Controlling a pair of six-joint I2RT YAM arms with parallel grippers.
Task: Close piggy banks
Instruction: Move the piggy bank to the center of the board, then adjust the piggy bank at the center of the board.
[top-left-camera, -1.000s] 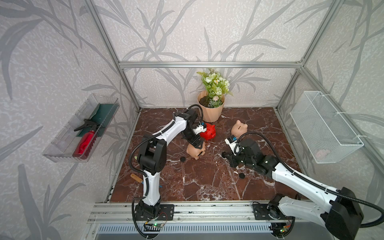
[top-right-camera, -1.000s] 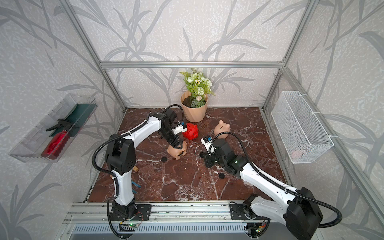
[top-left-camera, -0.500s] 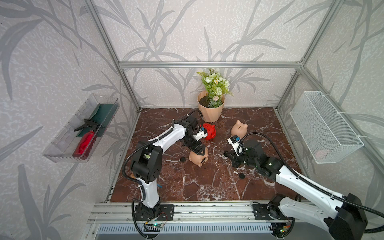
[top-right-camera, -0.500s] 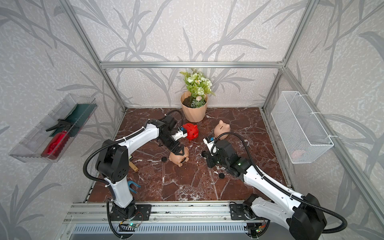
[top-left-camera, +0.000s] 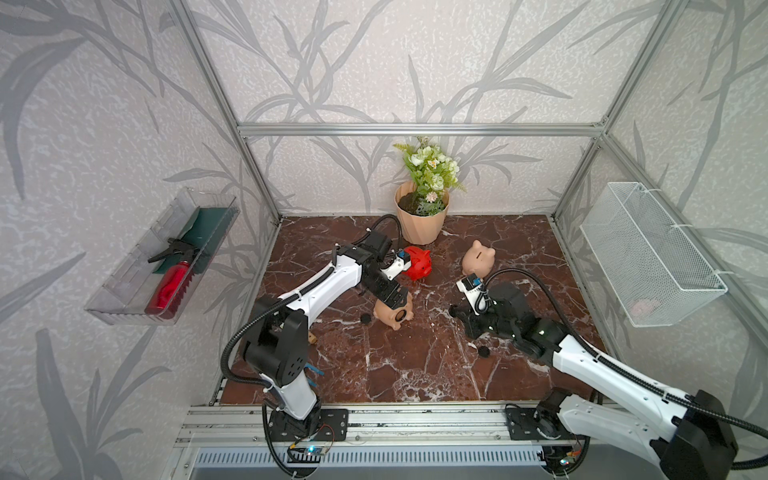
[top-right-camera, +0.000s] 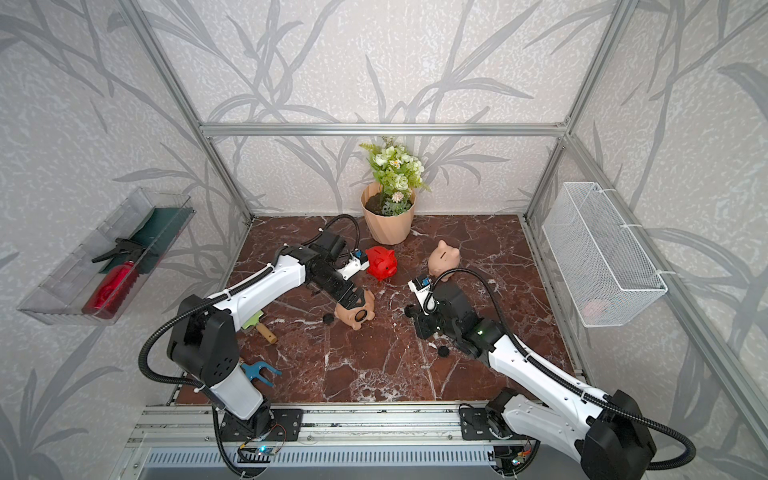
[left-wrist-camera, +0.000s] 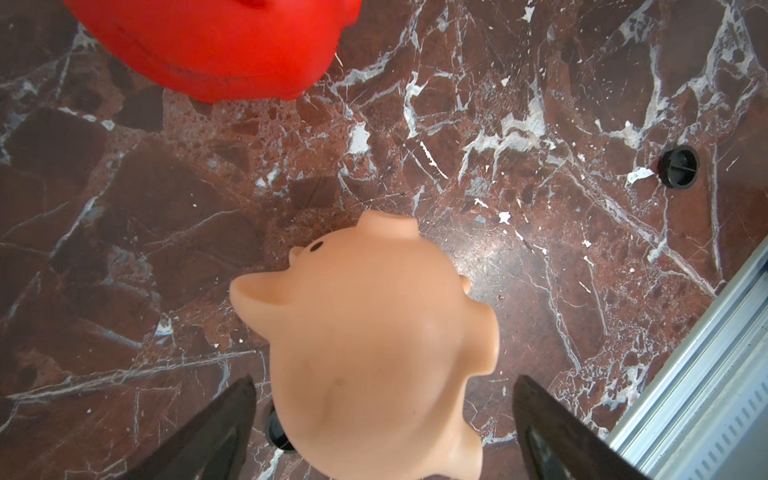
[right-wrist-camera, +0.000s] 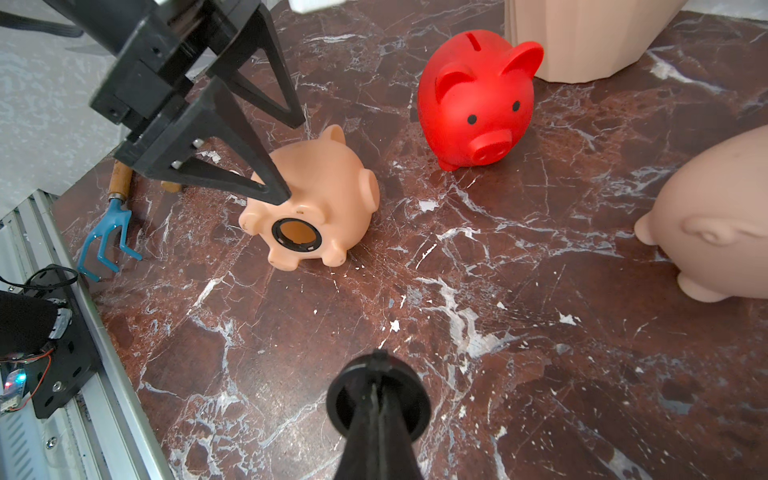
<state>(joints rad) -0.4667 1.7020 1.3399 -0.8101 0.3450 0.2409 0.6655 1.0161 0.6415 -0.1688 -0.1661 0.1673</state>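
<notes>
The left gripper (right-wrist-camera: 289, 160) stands spread astride a peach piggy bank (right-wrist-camera: 328, 183) that lies on its side near the middle of the marble table (top-left-camera: 415, 374), with its round belly hole (right-wrist-camera: 296, 235) showing. From this bank, the red piggy bank (top-left-camera: 417, 268) stands at 1 o'clock and a second peach piggy bank (top-left-camera: 478, 257) at 2 o'clock. At 3 o'clock the right gripper (right-wrist-camera: 376, 388), pressed together, pinches a black plug (right-wrist-camera: 338, 401). A loose plug (top-left-camera: 365, 318) lies just beside the bank at 9 o'clock.
</notes>
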